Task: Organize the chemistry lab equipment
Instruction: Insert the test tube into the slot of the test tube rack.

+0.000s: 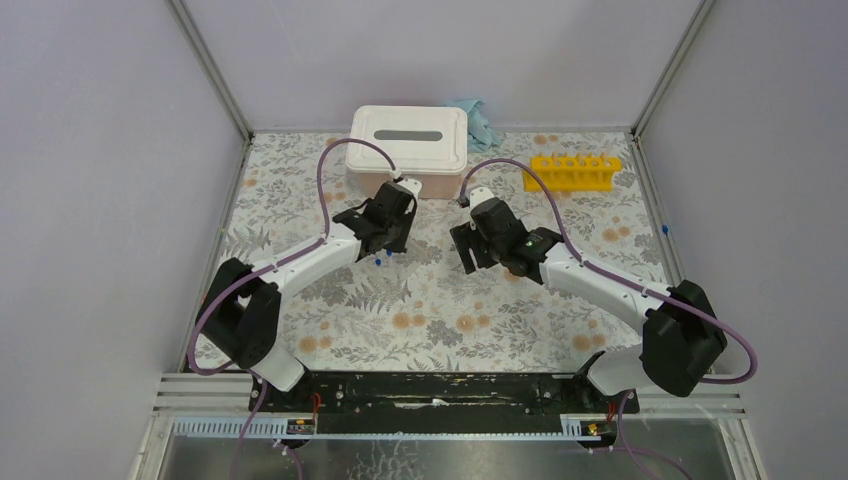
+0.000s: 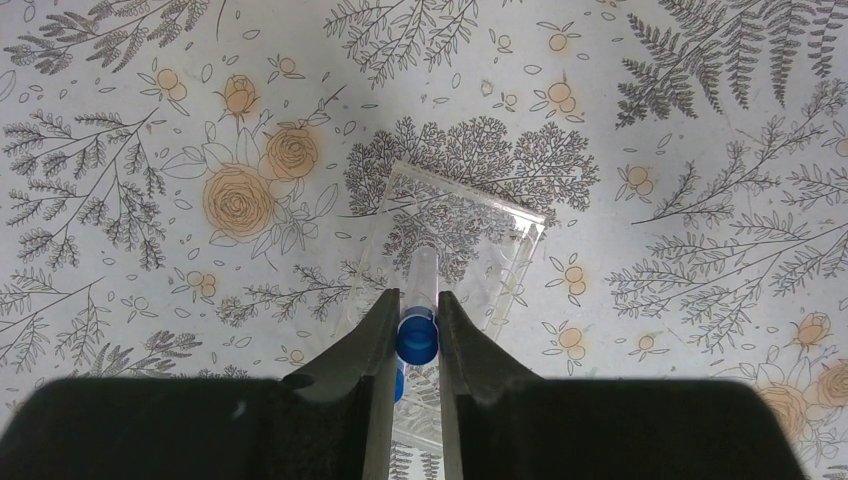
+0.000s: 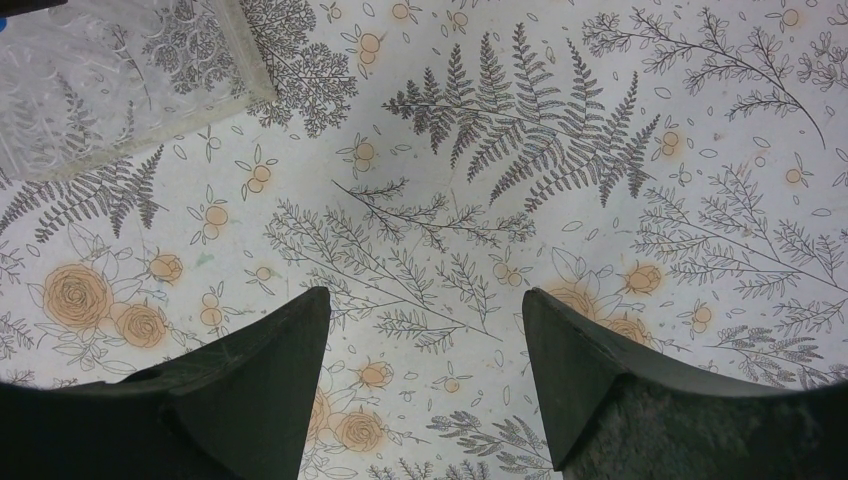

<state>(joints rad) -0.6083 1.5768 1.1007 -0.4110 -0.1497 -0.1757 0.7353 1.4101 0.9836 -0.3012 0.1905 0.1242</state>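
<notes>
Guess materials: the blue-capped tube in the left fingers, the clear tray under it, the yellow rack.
Small clear blue-capped tube: see-through body, probably plastic, glass possible; cap opaque glossy blue. Flat clear rectangular tray: tablecloth pattern shows through, bright edges, likely acrylic. Long yellow test-tube rack: opaque, even colour, looks moulded plastic.

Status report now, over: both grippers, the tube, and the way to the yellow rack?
Left gripper shut on blue-capped tube, over clear tray. Right gripper open, empty. It sits between tube and yellow rack.
</notes>
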